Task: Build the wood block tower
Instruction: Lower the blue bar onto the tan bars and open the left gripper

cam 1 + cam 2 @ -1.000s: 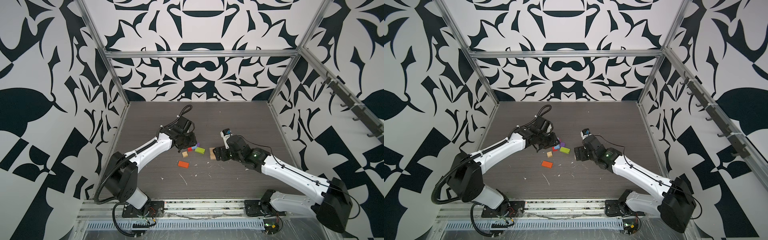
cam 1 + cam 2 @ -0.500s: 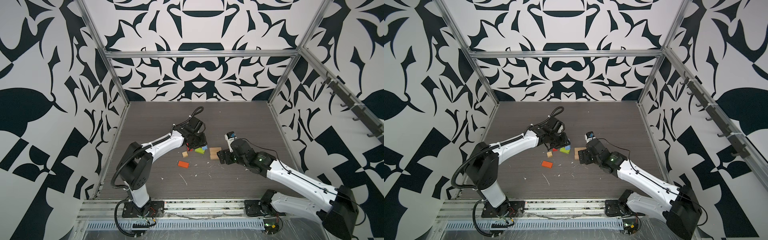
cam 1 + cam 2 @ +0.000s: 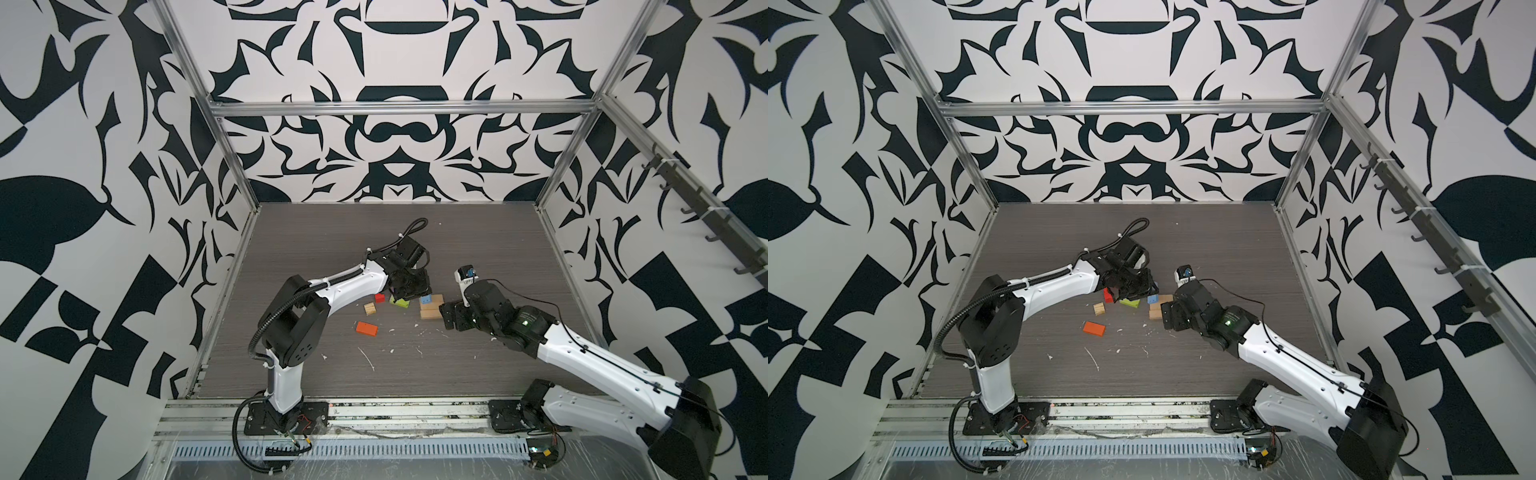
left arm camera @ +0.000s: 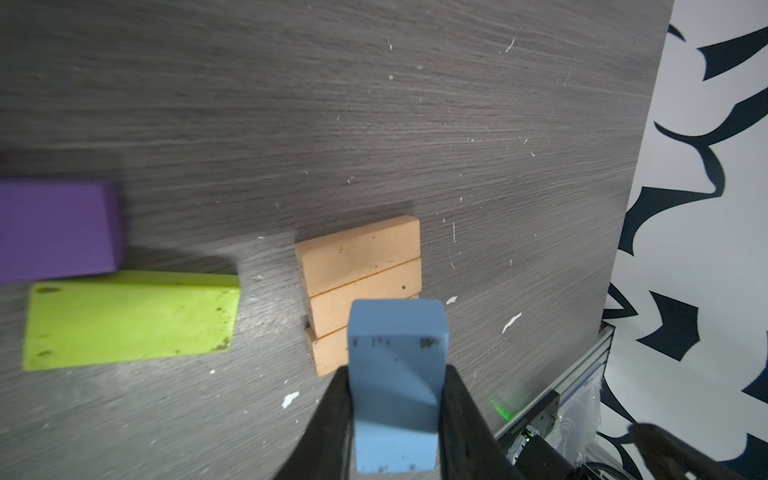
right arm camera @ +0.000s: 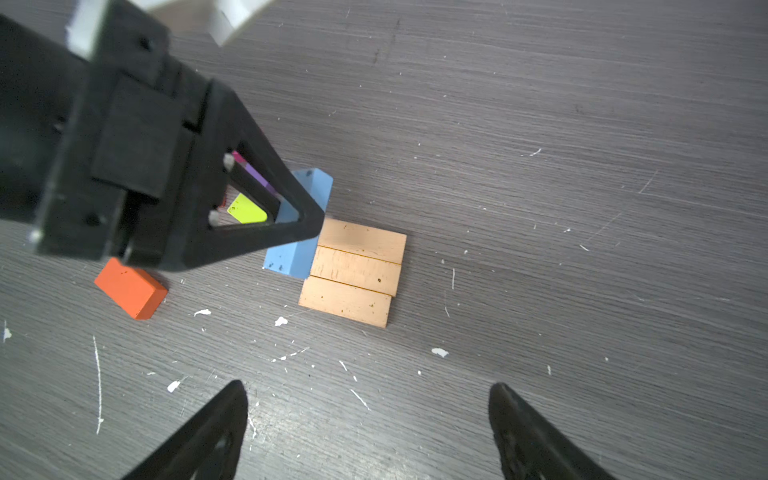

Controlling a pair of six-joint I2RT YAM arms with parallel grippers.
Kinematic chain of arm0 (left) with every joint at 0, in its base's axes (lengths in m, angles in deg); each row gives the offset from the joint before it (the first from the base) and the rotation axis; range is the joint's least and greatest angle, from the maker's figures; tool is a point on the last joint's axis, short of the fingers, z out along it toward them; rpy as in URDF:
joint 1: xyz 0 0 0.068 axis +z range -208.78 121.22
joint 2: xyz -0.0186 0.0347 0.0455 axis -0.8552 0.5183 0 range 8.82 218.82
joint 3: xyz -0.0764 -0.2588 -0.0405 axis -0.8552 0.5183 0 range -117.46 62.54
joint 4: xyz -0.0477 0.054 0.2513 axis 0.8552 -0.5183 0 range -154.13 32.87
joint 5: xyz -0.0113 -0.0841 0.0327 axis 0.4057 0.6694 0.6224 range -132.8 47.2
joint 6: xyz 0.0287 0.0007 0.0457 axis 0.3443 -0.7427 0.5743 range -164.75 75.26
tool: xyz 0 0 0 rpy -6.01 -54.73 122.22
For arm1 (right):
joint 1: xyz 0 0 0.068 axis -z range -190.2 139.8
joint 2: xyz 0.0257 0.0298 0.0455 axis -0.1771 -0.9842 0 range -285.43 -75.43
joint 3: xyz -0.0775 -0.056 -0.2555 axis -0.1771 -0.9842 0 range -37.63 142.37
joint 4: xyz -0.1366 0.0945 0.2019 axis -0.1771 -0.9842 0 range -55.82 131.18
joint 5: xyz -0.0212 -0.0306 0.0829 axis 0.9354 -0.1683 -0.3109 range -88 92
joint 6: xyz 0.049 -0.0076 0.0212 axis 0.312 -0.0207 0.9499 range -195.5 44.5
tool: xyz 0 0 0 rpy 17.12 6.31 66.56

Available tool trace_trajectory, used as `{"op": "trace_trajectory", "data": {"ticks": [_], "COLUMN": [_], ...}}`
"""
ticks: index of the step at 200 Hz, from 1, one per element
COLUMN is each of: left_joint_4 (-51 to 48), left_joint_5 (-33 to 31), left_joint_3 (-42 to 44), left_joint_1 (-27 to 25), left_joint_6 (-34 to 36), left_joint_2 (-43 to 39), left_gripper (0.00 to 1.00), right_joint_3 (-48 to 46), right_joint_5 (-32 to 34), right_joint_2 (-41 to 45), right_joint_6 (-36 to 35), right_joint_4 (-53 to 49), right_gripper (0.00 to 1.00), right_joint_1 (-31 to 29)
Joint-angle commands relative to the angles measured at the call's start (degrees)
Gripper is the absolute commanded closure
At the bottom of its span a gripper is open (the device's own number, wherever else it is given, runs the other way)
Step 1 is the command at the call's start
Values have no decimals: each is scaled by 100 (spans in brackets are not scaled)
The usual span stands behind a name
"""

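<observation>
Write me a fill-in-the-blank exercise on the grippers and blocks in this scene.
1. The left gripper is shut on the ____.
2. The right gripper hangs ____ and empty above the table.
3. ____ tan planks lie side by side.

Missing words: blue block; open; three.

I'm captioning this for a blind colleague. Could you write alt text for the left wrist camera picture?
The left claw grips a blue block between its black fingers, partly hiding three tan planks laid flat side by side on the dark grey wood-grain table. A flat lime block lies further off, with a purple block next to it.
</observation>
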Motion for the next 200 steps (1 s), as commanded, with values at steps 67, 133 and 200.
{"op": "trace_trajectory", "data": {"ticks": [67,133,200], "left_joint_4": [73,145,153], "left_joint_5": [-18,-151,-361], "left_joint_3": [-167,-130,-68], "left_joint_1": [-133,-195,-241], "left_joint_6": [-315,-460,-498], "left_joint_2": [392,557,618], "left_gripper": [94,94,93], "right_joint_3": [-105,-109,-127], "right_joint_5": [128,99,71], "right_joint_2": [77,93,96], "right_joint_6": [45,57,80], "right_joint_4": [27,14,37], "right_gripper": [6,6,6], "right_joint_1": [15,15,15]}}
